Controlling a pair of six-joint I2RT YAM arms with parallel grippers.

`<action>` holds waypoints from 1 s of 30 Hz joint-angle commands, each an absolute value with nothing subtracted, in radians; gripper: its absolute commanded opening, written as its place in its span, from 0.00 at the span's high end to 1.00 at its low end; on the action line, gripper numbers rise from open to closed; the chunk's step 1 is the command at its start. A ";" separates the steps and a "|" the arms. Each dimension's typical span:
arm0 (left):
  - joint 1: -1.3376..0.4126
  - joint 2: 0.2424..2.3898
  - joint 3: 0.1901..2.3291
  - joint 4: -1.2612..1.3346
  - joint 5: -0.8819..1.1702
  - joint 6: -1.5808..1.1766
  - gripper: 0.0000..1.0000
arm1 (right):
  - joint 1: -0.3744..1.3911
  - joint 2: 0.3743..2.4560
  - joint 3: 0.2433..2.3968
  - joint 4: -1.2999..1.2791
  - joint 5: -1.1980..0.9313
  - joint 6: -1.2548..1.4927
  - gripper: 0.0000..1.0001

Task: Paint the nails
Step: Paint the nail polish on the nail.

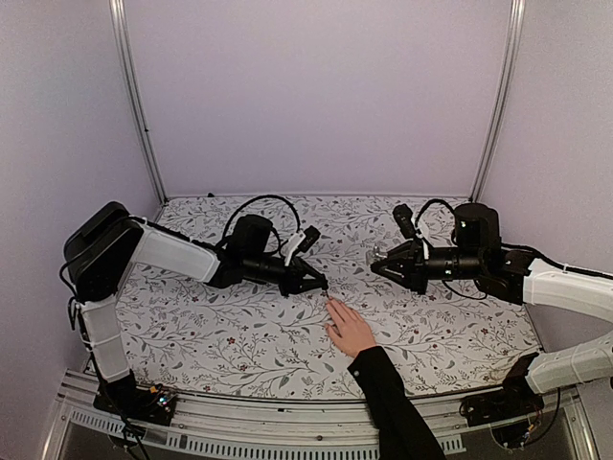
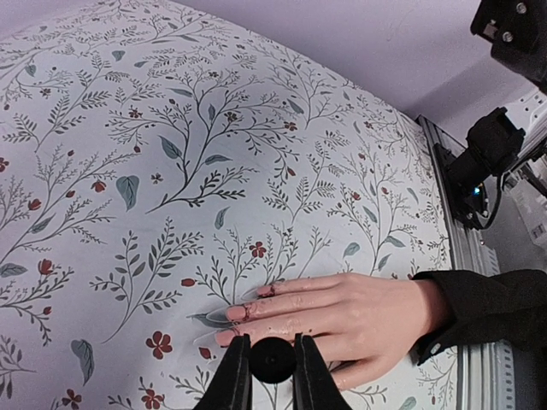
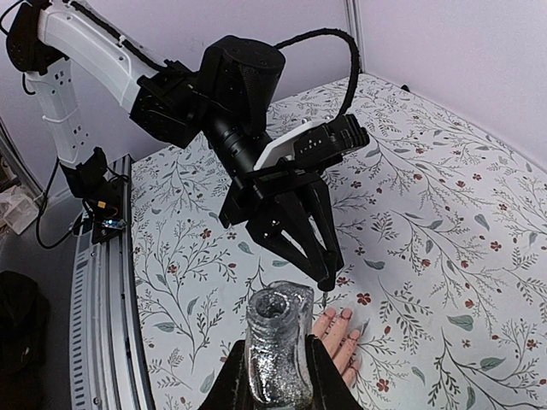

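Note:
A light-skinned hand [image 1: 350, 331] with a black sleeve [image 1: 393, 402] lies flat on the floral table, fingers pointing away. Its tiny nails [image 2: 239, 313] carry reddish marks and also show in the right wrist view [image 3: 346, 314]. My left gripper [image 1: 321, 285] is shut on a round black brush cap [image 2: 273, 360] directly over the fingertips; the brush tip is hidden. My right gripper [image 1: 375, 265] is shut on an open, silver-glittery polish bottle [image 3: 278, 342], held upright above the table to the right of the hand. The left gripper [image 3: 329, 278] points down at the fingers in the right wrist view.
The floral tablecloth [image 1: 239, 335] covers the table. A metal rail [image 1: 287, 422] with cables runs along the near edge. The right arm's base and cables [image 2: 479, 162] stand past the table edge. Plain walls and two metal posts [image 1: 139, 105] enclose the back.

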State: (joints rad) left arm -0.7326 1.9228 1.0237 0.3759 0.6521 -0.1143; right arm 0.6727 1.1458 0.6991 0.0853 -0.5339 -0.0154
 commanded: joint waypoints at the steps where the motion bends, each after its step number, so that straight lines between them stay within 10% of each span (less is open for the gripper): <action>1: -0.711 1.946 1.036 0.378 0.661 -0.123 1.00 | 0.664 1.148 0.696 0.117 -0.545 -0.017 1.00; 30: -0.704 1.989 1.065 0.357 0.666 -0.126 1.00 | 0.660 1.154 0.687 0.129 -0.557 -0.017 1.00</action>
State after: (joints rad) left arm -0.7177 1.9781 1.0466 0.3695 0.6514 -0.1249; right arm 0.6662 1.1469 0.6991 0.0956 -0.5381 -0.0158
